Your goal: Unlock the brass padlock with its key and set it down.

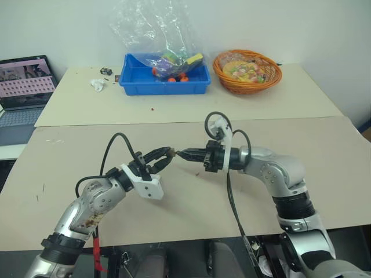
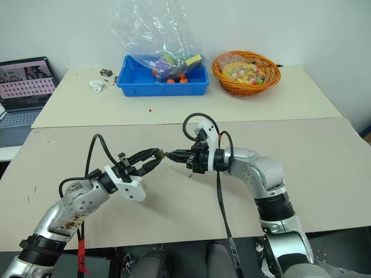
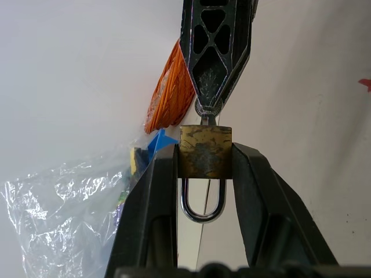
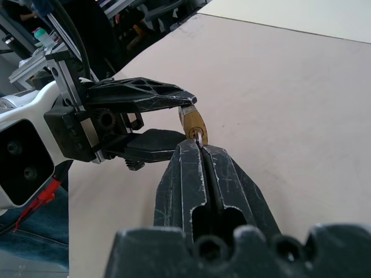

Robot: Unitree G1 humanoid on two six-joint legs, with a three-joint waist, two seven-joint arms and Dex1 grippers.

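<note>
Beige tabletop [image 1: 301, 174] below both arms; far table carries one blue bin [image 1: 164, 76], one plastic bag [image 1: 152, 32], one orange basket [image 1: 247, 71]; laptop [image 1: 24, 87] at left. One brass padlock [image 3: 205, 152] held above the table, clamped between left gripper [image 1: 163, 157] fingers. Right gripper [image 1: 186, 154] pinched together on key [image 3: 207, 119] at padlock's base.

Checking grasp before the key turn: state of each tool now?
Left tool: closed on the brass padlock, shackle toward the wrist.
Right tool: shut on the key sitting in the padlock.
</note>
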